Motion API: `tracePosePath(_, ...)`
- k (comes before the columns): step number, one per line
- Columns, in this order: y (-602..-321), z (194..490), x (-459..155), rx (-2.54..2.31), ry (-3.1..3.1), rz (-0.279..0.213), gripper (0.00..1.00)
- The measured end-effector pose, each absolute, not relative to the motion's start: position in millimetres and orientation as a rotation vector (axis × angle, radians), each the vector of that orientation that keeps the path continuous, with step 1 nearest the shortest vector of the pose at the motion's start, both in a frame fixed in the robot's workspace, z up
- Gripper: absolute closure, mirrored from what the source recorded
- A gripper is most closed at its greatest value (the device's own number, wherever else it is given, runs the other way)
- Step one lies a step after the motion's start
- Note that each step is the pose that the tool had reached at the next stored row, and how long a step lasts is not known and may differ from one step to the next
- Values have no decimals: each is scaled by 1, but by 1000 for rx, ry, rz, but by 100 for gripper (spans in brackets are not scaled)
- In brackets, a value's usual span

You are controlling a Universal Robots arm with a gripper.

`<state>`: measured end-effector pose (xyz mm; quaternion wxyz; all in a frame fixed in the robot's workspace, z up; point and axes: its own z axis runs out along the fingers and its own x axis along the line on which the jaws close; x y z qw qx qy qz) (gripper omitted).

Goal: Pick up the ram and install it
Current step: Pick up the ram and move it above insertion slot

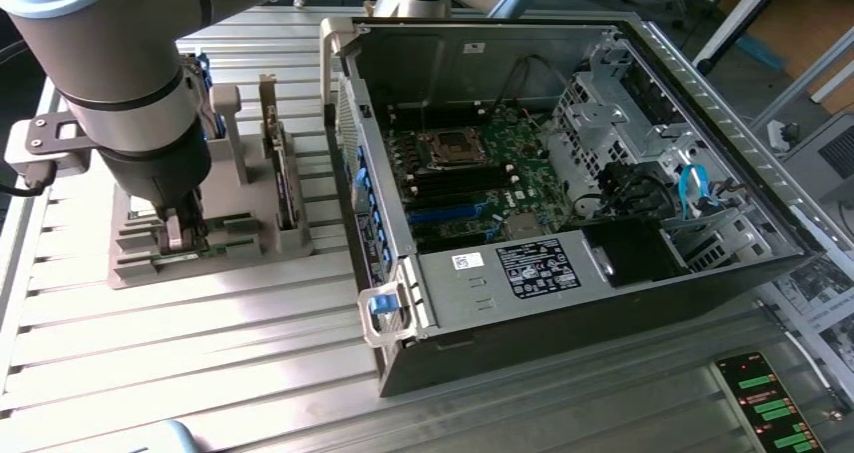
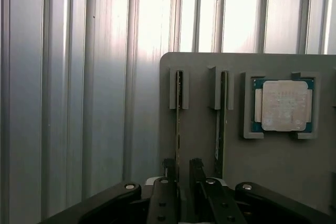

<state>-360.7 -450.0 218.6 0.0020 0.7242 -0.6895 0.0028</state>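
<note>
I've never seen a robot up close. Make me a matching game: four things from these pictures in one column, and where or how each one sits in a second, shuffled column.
Things
1. ram
2. processor chip
3. computer case
4. fingers

Places and states
A. lying flat in a square recess of the grey holder
B. open, one on each side of the ram
C. standing on edge in a slot of the grey holder
D. side panel off, on the exterior view's right

Pairs: 1-C, 2-A, 3-D, 4-B
</note>
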Motion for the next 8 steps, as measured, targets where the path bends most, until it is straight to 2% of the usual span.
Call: tracePosePath(8,-450,218,-356,2272,-2164,8,75)
